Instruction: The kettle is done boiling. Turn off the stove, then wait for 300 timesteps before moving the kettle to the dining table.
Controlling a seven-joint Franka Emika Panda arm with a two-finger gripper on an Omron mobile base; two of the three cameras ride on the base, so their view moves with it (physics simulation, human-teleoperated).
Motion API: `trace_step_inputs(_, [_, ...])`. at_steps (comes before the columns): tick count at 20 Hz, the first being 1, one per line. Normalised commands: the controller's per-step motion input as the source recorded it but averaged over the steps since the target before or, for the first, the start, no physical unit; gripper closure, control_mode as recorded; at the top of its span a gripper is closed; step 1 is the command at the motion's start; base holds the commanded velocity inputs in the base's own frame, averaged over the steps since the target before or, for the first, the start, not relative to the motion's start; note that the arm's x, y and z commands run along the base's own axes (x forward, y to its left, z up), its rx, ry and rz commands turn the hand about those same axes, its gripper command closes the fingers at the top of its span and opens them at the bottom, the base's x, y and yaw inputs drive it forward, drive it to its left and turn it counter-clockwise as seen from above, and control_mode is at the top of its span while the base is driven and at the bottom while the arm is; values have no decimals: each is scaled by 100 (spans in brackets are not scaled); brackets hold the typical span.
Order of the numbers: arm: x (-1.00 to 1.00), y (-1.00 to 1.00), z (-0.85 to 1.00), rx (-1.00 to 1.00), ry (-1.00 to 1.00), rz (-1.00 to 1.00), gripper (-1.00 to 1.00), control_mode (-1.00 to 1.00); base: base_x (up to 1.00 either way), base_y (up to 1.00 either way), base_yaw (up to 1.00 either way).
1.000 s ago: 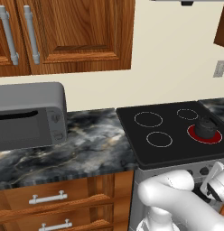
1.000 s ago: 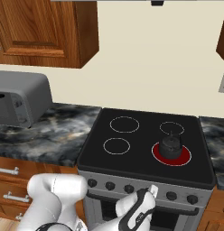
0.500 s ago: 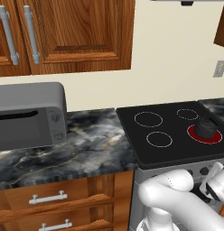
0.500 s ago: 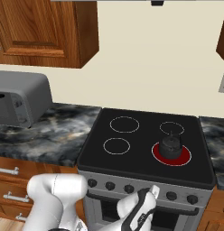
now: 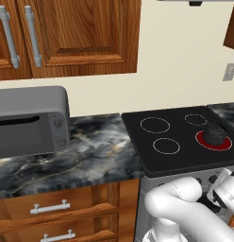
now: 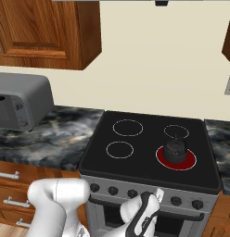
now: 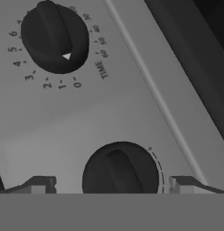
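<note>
Flanking a black stove knob [image 7: 120, 169], tool [image 7: 109, 184] tips wide apart, timer dial [image 7: 54, 38] nearby, kettle [image 6: 175, 149] on red burner [image 6: 176, 158].

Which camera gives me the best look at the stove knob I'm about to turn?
The hand view: the knob sits close up between the open hand's fingertips. The right base view shows the knob row small, partly behind the arm; the left base view barely shows it.

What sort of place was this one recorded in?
A home kitchen, rendered: a black glass stove with a kettle on a glowing red burner, marbled stone counter, wooden cabinets and a grey microwave.
</note>
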Motion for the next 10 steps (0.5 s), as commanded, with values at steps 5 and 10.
trace_step_inputs(5, [1, 0, -5, 0, 0, 0, -100, -100, 0, 0, 0])
trace_step_inputs(10, [0, 0, -9, 0, -3, 0, -100, -100, 0, 0, 0])
